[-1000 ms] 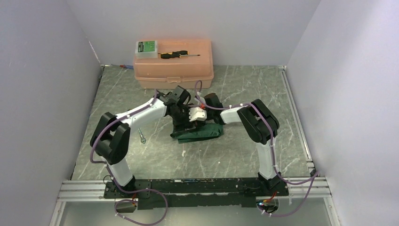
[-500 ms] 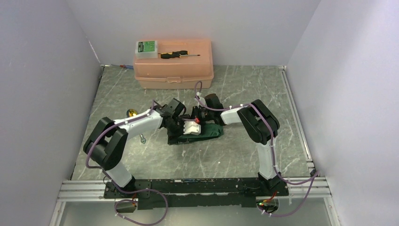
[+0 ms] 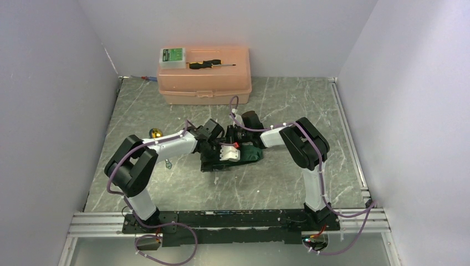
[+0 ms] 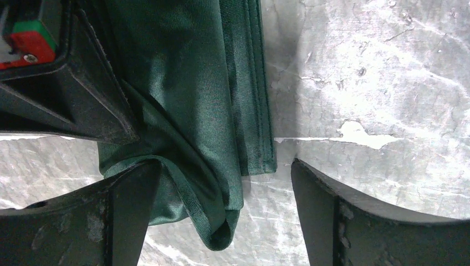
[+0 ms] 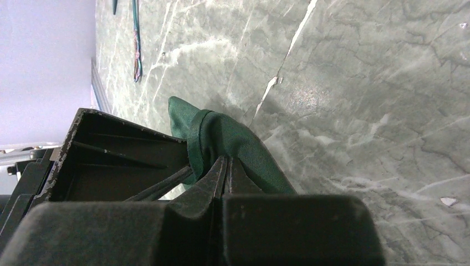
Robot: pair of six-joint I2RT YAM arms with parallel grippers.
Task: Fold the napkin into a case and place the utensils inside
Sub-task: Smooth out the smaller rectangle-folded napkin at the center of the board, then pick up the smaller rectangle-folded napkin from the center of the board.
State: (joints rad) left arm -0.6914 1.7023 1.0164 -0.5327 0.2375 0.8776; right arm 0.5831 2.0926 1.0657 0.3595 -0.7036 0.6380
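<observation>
Top external view, near to far. The napkin (image 3: 248,155), dark green and folded into a narrow bundle, lies mid-way across the marbled surface (image 3: 277,183). The left gripper (image 4: 221,172) is spread wide over the napkin's left end, one of its fingers (image 4: 124,213) at the cloth's edge and the other over bare surface. The right gripper (image 5: 224,169), at the napkin's far side, is pressed together on a raised fold of it. Left of the napkin lies a gold-headed utensil (image 3: 155,132), its handle end nearer, its head farther. Well behind the napkin stands a peach box (image 3: 204,83) bearing a screwdriver (image 3: 210,65).
</observation>
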